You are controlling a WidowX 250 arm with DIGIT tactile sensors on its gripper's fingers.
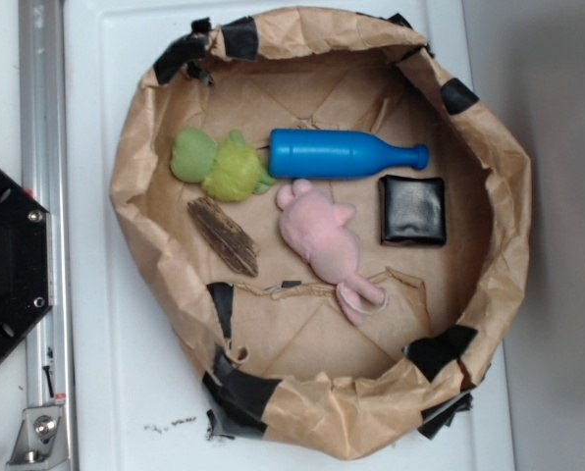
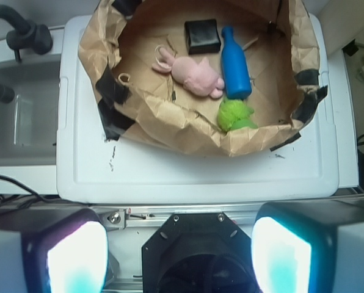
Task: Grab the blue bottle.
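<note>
We see the blue bottle (image 1: 346, 154) lying on its side inside the brown paper nest (image 1: 135, 167), which sits on the white worktop (image 1: 106, 392). Taking the bottle as our landmark: the green plush (image 1: 219, 165) touches its flat base, the pink plush (image 1: 322, 235) lies just below its body, and the black block (image 1: 412, 209) sits under its neck. In the wrist view the pincer (image 2: 179, 253) hangs well back from the nest with its two pads wide apart, holding nothing. We judge the bottle light, stiff and slick, liable to roll; we would grip across the thick body.
</note>
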